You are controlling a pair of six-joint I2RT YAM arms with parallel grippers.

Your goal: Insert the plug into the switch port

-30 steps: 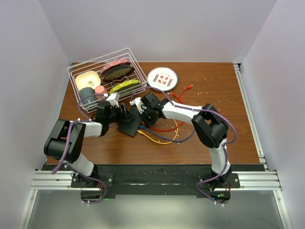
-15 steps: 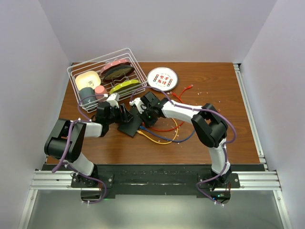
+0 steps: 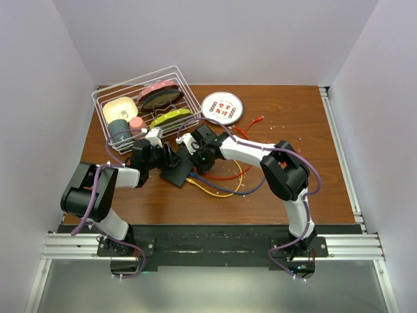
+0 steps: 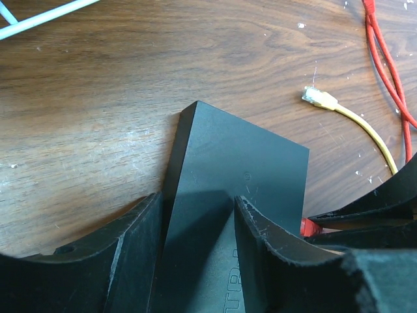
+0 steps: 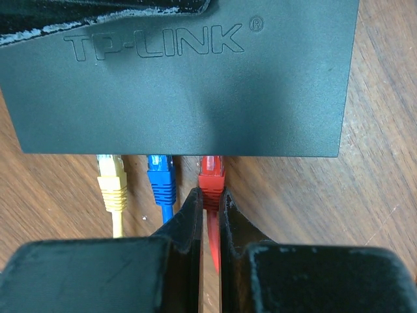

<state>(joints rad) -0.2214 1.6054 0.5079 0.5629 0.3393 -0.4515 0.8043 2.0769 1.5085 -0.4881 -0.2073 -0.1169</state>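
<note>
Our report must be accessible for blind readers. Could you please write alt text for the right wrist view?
The right gripper pinches the red plug at the near edge of a black switch marked TP-LINK. A blue plug and a yellow plug sit at the same edge to its left, over a wooden table.

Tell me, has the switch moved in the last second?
No. The switch sits at the same distance and angle from the plate as before.

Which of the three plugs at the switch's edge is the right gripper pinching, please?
The red plug; the yellow plug and blue plug beside it stand ungripped.
</note>
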